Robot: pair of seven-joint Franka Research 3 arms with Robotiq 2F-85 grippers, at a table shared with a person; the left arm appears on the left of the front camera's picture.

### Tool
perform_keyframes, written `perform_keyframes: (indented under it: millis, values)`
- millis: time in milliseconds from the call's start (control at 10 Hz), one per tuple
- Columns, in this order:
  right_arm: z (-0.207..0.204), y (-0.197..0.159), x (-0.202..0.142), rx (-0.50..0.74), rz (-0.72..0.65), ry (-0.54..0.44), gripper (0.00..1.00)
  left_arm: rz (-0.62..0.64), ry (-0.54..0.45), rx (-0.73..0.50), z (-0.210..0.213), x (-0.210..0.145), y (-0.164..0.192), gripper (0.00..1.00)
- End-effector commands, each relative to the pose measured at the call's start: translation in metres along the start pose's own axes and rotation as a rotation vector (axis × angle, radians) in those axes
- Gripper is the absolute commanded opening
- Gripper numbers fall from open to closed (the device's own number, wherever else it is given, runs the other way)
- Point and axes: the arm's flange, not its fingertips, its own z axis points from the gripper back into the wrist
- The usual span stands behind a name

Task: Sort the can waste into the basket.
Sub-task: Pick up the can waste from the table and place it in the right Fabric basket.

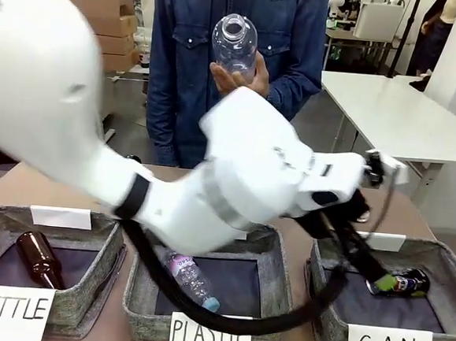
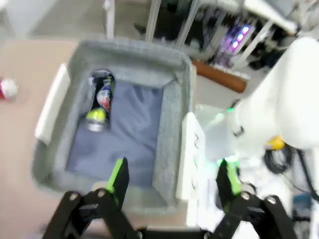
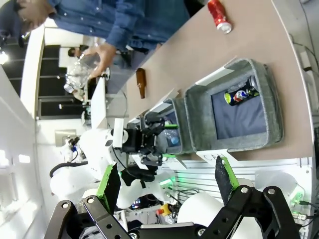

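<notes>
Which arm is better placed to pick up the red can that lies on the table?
Probably the left. The left fingers hang open over the CAN basket, and the red can lies just beyond it. The right fingers, also open, view the table from far off.

The left arm [image 1: 210, 193] stretches in from ten o'clock of the front view and crosses the middle toward four o'clock, its wrist [image 1: 346, 176] bent downward. Seen from its own camera, the left gripper [image 2: 173, 177] points down, jaws spread wide with nothing between them. The right gripper [image 3: 167, 178] likewise stands wide apart, holding nothing.
</notes>
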Motion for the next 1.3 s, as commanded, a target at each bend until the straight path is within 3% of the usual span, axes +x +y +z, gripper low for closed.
perform_keyframes:
  millis: [0,100,400,600,700,800,900,1000,1100,1200]
  values:
    - [0.006,-0.003,-0.007,0.006,0.022,-0.018,1.00,0.173,0.122,-0.044,0.062,-0.027,-0.012,0.90]
    - [0.006,-0.003,-0.007,0.006,0.022,-0.018,1.00,0.229,0.134,-0.033,0.094,-0.048,-0.004,0.90]
    - [0.006,-0.003,-0.007,0.006,0.022,-0.018,1.00,0.456,0.143,-0.148,0.198,-0.112,0.018,0.90]
    - [0.006,-0.003,-0.007,0.006,0.022,-0.018,1.00,0.715,0.050,-0.163,0.296,-0.173,0.046,0.90]
    - [0.006,-0.003,-0.007,0.006,0.022,-0.018,1.00,0.873,-0.039,-0.145,0.346,-0.209,0.059,0.90]
    - [0.000,0.000,0.000,0.001,0.000,-0.001,1.00,0.989,-0.149,-0.229,0.397,-0.244,0.065,0.90]
    - [-0.016,0.017,0.006,0.000,0.041,0.047,1.00,1.068,-0.324,-0.315,0.446,-0.276,0.065,0.90]
    - [-0.053,0.044,0.008,0.054,0.068,0.150,1.00,1.172,-0.594,-0.341,0.496,-0.310,0.059,0.90]
    - [-0.089,0.066,0.007,0.112,0.068,0.241,1.00,1.189,-0.769,-0.374,0.521,-0.331,0.047,0.90]
    - [-0.123,0.088,0.006,0.157,0.050,0.313,1.00,1.200,-0.867,-0.413,0.534,-0.347,0.038,0.90]
